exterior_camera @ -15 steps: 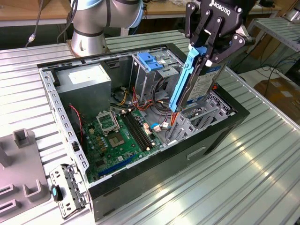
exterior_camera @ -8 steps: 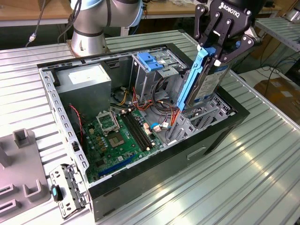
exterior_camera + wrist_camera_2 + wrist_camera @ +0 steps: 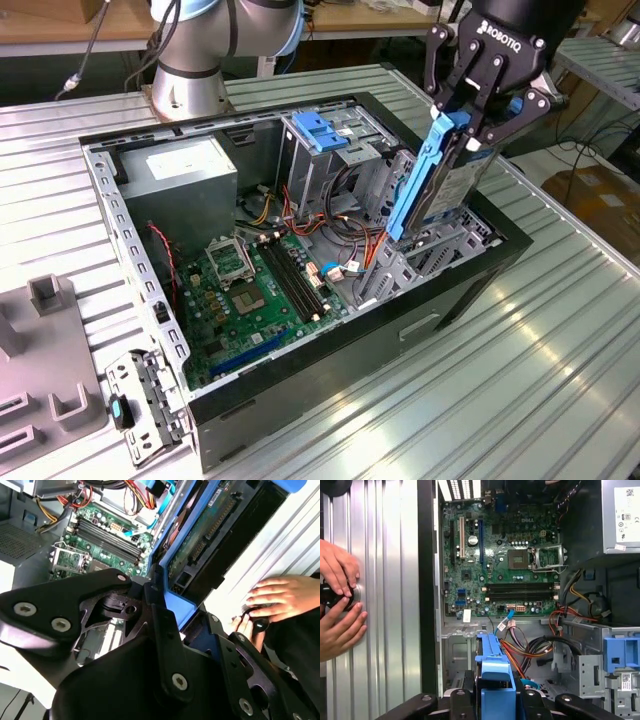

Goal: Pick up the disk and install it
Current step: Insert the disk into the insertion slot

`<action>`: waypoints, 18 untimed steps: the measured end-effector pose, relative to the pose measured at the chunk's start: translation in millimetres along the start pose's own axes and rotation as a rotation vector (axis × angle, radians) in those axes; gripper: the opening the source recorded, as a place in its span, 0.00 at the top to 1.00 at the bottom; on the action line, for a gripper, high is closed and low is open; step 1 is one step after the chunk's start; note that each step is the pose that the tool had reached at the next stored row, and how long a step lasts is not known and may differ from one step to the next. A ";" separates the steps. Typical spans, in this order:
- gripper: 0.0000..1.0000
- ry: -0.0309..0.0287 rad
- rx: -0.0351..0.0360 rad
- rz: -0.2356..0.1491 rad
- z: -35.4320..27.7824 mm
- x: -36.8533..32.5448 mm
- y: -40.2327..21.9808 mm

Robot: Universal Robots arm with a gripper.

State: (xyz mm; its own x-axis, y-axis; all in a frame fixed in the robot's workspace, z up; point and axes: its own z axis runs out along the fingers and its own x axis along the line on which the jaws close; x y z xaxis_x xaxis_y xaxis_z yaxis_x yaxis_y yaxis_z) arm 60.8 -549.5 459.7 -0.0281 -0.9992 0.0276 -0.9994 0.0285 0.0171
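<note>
Right, exterior view, left to right. In the open case point(image 3: 330, 370) the power supply box point(image 3: 190, 170) and the motherboard point(image 3: 250, 295) sit well apart from the action, so low risk there. The drive cage point(image 3: 325, 140) with its blue top stands mid-case; the disk could knock it if the arm swings toward the exterior view's left. Next, orange and red cables point(image 3: 352, 245) loop just beside the disk's lower end. That's the likely snag point: a wire could get pinched or dragged. Then the disk point(image 3: 440, 195) itself, held on end and tilted over the bay at the case's side on the exterior view's right, lower end down among the metal brackets. The gripper point(image 3: 462, 125) has its fingers clamped onto the blue frame at the top end alone, so I'd judge the disk may pivot or slip if its lower edge catches. If the tilt doesn't match the bay, it could jam. A person's hands point(image 3: 340, 605) rest on the table point(image 3: 520, 380) beside the case in both wrist views. They're close enough to worry about if the arm moves outward.

Hard to tell:
- Whether the disk's lower edge touches the bay or hangs free; the slot beneath is hidden by the disk.
- The disk's label can't be made out.
- The hands are around a small dark object that I can't identify.
</note>
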 end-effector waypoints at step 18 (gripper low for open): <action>0.63 0.0009 -0.0022 -0.003 16.2 0.5 -6.1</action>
State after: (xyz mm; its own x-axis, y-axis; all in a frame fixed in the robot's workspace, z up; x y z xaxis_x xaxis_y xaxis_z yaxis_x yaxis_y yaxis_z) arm 66.6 -550.6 443.4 -0.0251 -0.9993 0.0285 -0.9995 0.0256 0.0193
